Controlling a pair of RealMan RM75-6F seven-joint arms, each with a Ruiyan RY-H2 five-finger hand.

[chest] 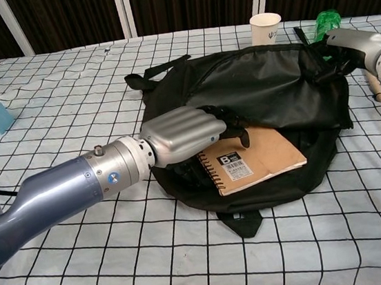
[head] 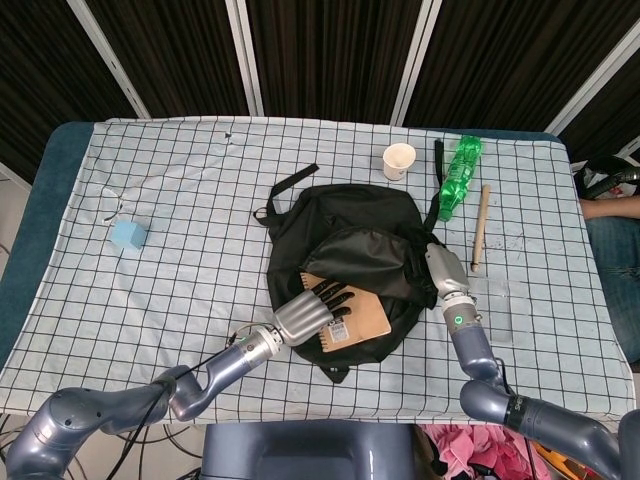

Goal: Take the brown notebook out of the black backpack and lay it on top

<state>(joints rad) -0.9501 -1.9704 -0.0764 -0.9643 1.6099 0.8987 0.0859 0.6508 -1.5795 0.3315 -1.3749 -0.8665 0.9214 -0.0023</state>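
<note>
left hand [chest: 183, 135] fingers laid flat on notebook [chest: 266, 163] – steering it, no grip | right hand [head: 440, 270] clamped on backpack [chest: 267, 84] edge – bracing mouth open | notebook half out

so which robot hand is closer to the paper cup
Right. The right robot hand is at the backpack's far right edge, nearer the paper cup; the left robot hand rests on the notebook.

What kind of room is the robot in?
Probably a robot test room, not a home: a table under a checked cloth, dark slatted panels behind, and odd props like a blue cube and paper cup.
</note>
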